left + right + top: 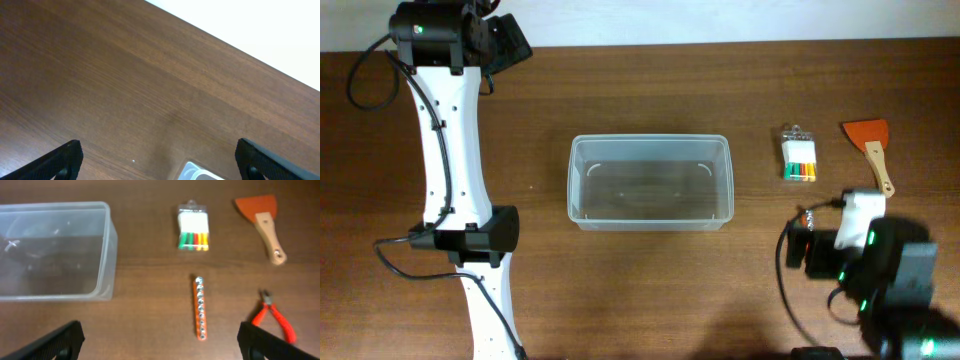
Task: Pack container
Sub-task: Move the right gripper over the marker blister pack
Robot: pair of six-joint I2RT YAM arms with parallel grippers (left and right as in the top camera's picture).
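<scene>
The left gripper [159, 162] hangs released with its jaws spread wide, to the far left of the clear rectangular plastic container [570, 183], which stands upright on the brown wooden table [650, 290]. Right of the container lie a clear packet of coloured sticks [799, 160] and an orange wooden-handled scraper [870, 150]. The right gripper [161, 342] is likewise released, holds nothing, and hovers right of the container.

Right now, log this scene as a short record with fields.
container: clear tub, empty, left of the tools
packet: coloured pieces inside, lying right of container
scraper: orange blade, wooden handle, right of packet
socket rail: orange, lying nearer than the packet
pliers: red handles, right of socket rail
left fingers: open, holding nothing
right fingers: open, holding nothing
</scene>
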